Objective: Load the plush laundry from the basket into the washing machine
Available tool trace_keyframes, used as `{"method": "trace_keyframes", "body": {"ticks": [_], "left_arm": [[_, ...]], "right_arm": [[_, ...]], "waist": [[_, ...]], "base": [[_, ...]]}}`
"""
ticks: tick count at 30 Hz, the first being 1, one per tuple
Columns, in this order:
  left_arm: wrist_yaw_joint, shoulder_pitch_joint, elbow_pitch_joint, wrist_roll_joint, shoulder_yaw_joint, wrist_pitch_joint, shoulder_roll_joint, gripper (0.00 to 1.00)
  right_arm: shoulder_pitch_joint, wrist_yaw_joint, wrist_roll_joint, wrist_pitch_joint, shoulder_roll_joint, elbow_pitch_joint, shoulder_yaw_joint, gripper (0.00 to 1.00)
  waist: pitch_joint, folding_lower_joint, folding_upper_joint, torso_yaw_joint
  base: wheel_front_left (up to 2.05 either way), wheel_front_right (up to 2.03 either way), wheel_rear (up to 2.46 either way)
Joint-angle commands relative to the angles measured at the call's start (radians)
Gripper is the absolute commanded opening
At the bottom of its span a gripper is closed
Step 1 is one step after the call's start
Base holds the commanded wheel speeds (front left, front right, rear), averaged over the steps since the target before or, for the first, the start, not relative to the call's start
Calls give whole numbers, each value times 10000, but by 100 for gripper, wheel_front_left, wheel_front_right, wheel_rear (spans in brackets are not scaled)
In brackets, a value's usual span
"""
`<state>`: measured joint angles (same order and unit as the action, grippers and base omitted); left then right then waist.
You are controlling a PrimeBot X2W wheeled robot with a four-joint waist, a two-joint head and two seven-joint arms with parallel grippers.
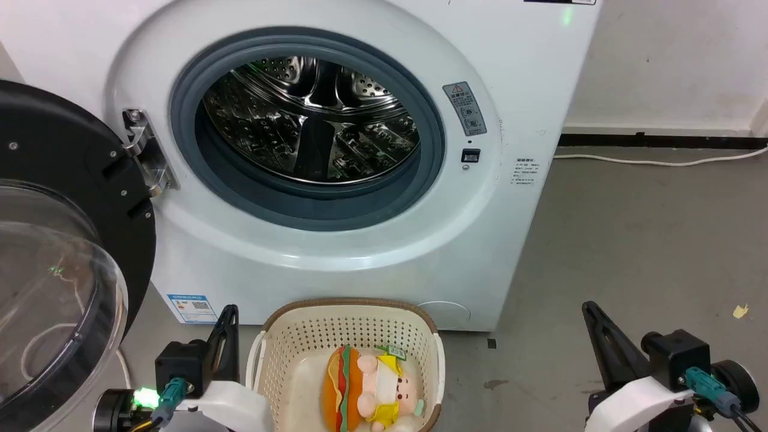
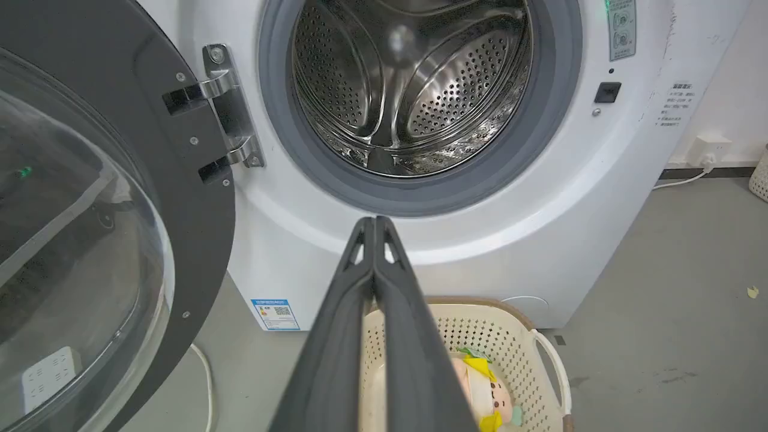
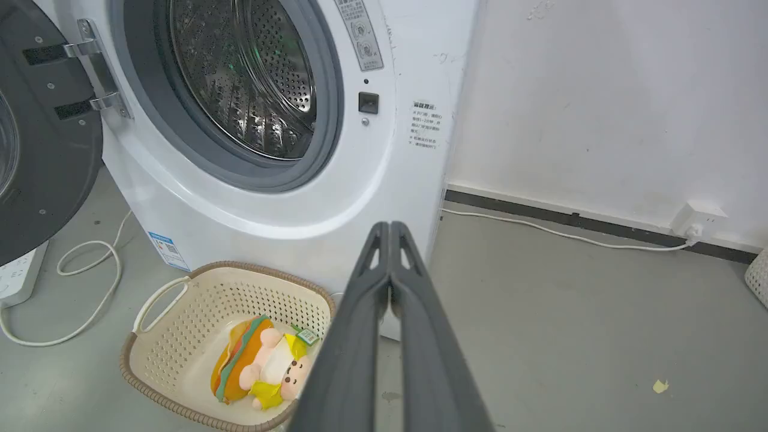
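I see the washer (image 1: 360,264) standing on the grey floor (image 1: 630,240) right in front of me. Its door (image 1: 60,180) is swung wide open to the left, hanging on the hinge (image 1: 144,156) at the left edge of the round hole. Through the hole, inside the grey seal (image 1: 312,207), the shiny drum (image 1: 312,120) shows.

The basket (image 1: 348,307) sits on the floor just beside the foot of the washer, below the hole. The toy (image 1: 360,390) lies inside it, on the basket's bottom, close to the near edge. Its burger half points to the basket's left side and its pink pig half to the right side. The little green tag (image 1: 395,351) sticks out toward the far wall of the basket.

My left gripper (image 1: 230,311) is up in the air, pointing forward at the washer, and it does not touch the basket. Its two fingers are pressed flat together with nothing between them. My right gripper (image 1: 588,307) is well apart from the basket, off to its right, over bare floor. Its fingers are pressed together too and hold nothing.

A white cord (image 1: 660,161) runs along the floor by the wall, to the right of the washer. A small yellow scrap (image 1: 740,311) lies on the floor at the right.
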<state>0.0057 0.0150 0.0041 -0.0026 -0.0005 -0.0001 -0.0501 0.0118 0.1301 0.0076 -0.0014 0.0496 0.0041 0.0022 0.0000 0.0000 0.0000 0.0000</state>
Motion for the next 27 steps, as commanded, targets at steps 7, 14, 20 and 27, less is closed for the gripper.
{"method": "trace_keyframes", "body": {"ticks": [7, 14, 20, 27], "left_arm": [[-57, -150, -41, 26, 5, 1, -1, 0], [-57, -150, -41, 26, 5, 1, -1, 0], [-57, -150, -41, 26, 5, 1, -1, 0], [-57, -150, -41, 26, 5, 1, -1, 0]], "right_arm": [[-118, 6, -76, 14, 6, -41, -22, 0], [-118, 6, -76, 14, 6, -41, -22, 0], [-118, 6, -76, 14, 6, -41, -22, 0], [-118, 6, -76, 14, 6, -41, -22, 0]], "waist": [[0, 0, 0, 0], [0, 0, 0, 0], [0, 0, 0, 0], [0, 0, 0, 0]], "base": [[0, 0, 0], [0, 0, 0], [0, 0, 0], [0, 0, 0]]}}
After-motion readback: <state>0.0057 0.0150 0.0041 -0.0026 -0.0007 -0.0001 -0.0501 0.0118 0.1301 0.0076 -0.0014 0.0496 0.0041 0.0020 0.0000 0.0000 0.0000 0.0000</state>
